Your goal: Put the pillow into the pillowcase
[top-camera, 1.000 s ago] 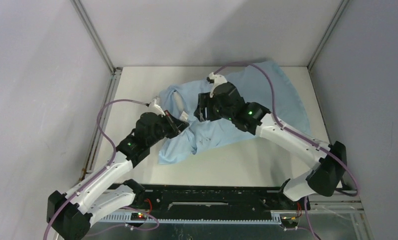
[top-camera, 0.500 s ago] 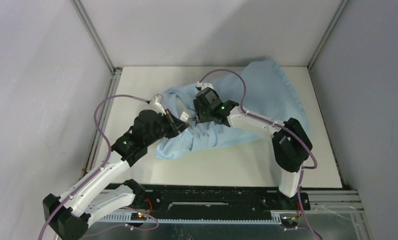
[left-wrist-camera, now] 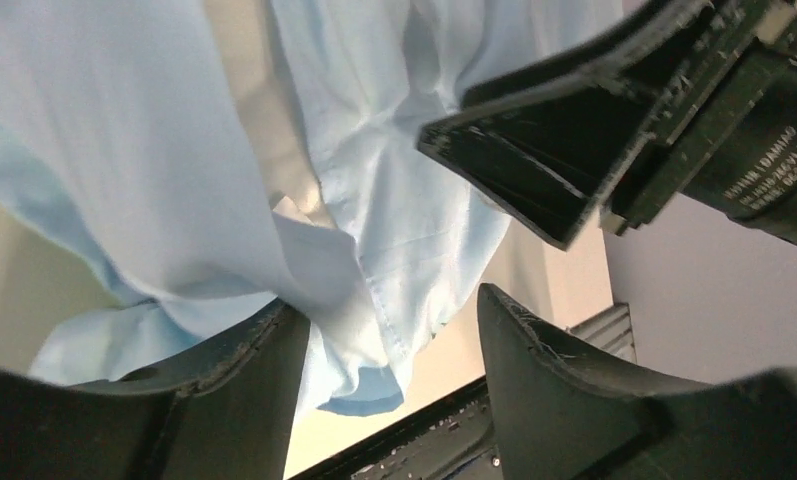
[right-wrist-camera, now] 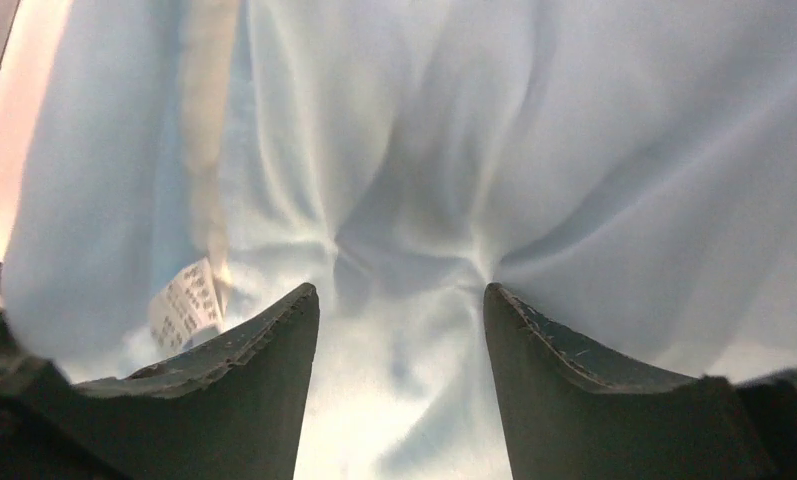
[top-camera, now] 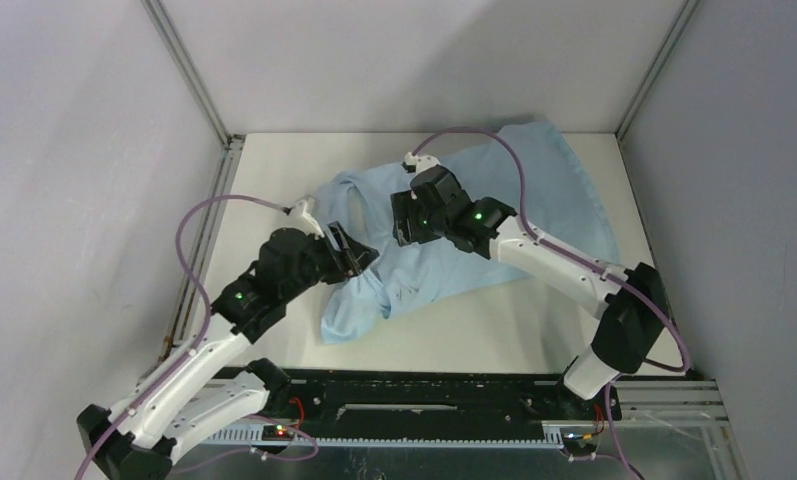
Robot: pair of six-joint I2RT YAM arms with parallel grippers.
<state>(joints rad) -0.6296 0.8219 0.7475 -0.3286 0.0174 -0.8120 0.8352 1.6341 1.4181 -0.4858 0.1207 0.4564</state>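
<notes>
The light blue pillowcase [top-camera: 564, 190] lies rumpled across the table and bulges in the middle. The pillow does not show plainly; a cream strip [right-wrist-camera: 209, 110] beside a printed label [right-wrist-camera: 182, 305] may be its edge, I cannot tell. My left gripper [top-camera: 357, 254] is open at the pillowcase's near left part. In the left wrist view a hemmed fold [left-wrist-camera: 374, 330] hangs between the spread fingers of the left gripper [left-wrist-camera: 386, 300] and rests against the left one. My right gripper [top-camera: 402, 228] is open over the bulge, and in its own view the right gripper [right-wrist-camera: 399, 292] faces creased cloth [right-wrist-camera: 414, 230].
The beige table [top-camera: 274, 180] is walled on three sides, with metal posts at the back corners. A black rail [top-camera: 424, 400] runs along the near edge by the arm bases. Purple cables [top-camera: 189, 225] loop over both arms. The right gripper's black body [left-wrist-camera: 594, 120] hangs close above the left gripper.
My left gripper has opened and let go of the pillowcase edge, which has sagged toward the near edge. The right gripper has pulled back slightly to the right, jaws a little wider.
</notes>
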